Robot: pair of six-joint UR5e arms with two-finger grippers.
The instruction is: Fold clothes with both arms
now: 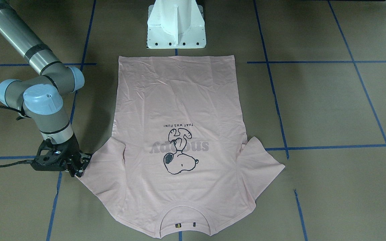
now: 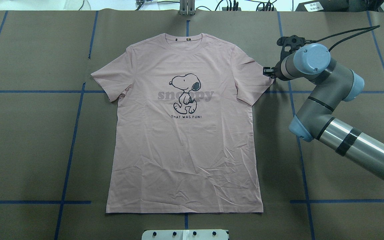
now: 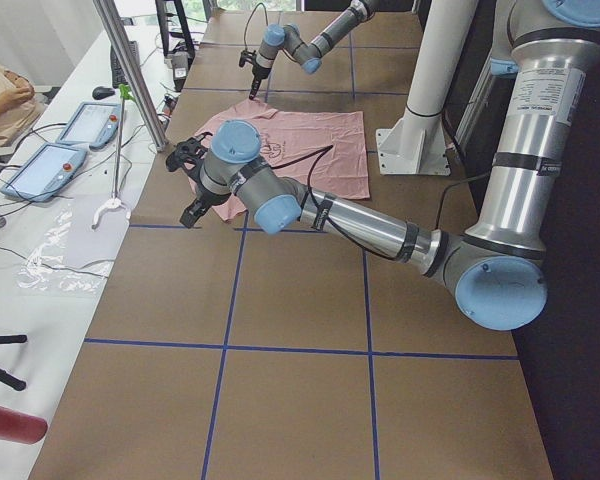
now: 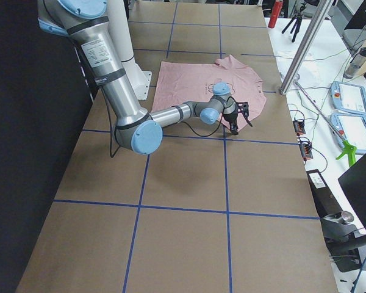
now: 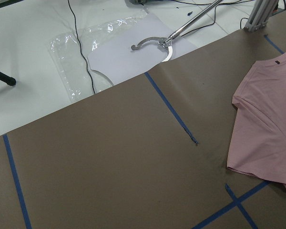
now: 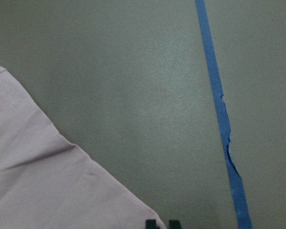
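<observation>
t-shirt [image 2: 185, 140]: since it lies flat, print up, ready for folding, one sleeve corner reaches the right pincer [image 1: 82, 166].
right pincer: tips narrowly apart; grip on cloth unclear.
left pincer [image 3: 192, 214]: apart from the other sleeve; wide open.

table [image 2: 28, 150]: brown, blue tape [image 2: 74, 133] grid | white pedestal [image 1: 176, 30] | tablets [image 3: 40, 168], perhaps pendants | plastic sheet [image 5: 81, 47]

2 high views face each other above the right pincer [image 1: 80, 167], sharing the T-shirt [image 1: 179, 100] beside it; its wrist camera sits close.
</observation>
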